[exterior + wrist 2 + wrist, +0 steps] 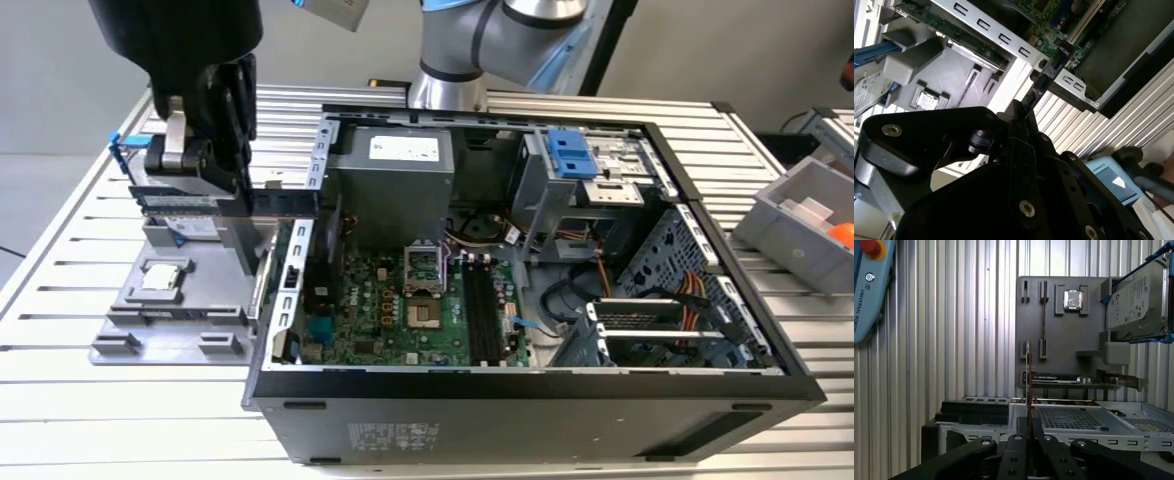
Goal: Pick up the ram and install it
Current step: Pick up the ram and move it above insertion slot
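Ram (274, 205) was clamped edge-on between the gripper's (224, 190) fingers (1014, 450), with its long side level. It was held in the air over the seam between the grey parts holder (134, 320) and the open PC case (534, 400). The free end was at the case wall on the exterior view's left. In both wrist views the stick ran straight out from the fingertips. The motherboard's black slots (481, 310) were well apart from it, down inside the case. Processor chip (163, 275) and hard drive (1134, 300) sat in the holder. Holder and case stood on the slatted worktop (54, 250).
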Robot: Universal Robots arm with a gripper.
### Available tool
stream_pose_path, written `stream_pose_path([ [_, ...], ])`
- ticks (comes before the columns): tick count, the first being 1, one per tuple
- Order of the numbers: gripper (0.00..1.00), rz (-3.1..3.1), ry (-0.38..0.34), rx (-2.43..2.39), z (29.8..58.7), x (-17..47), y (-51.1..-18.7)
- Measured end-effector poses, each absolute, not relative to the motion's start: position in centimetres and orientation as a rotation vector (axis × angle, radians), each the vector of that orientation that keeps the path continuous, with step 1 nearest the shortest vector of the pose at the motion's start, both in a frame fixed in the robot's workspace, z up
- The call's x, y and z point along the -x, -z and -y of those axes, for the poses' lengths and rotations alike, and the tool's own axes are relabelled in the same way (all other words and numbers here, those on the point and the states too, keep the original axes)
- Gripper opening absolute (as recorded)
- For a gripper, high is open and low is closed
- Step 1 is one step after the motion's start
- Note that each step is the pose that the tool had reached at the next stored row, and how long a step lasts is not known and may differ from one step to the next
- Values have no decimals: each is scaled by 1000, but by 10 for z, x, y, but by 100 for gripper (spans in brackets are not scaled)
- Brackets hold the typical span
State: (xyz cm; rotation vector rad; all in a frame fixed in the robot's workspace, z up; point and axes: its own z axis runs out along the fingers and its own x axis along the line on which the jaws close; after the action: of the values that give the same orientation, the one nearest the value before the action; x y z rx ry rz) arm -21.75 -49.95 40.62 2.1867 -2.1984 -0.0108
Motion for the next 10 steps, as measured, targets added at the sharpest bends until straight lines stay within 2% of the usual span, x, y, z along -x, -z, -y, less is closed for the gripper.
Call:
stream_pose_path([
  [10,0,2199,11,-2187,500,203,-406],
])
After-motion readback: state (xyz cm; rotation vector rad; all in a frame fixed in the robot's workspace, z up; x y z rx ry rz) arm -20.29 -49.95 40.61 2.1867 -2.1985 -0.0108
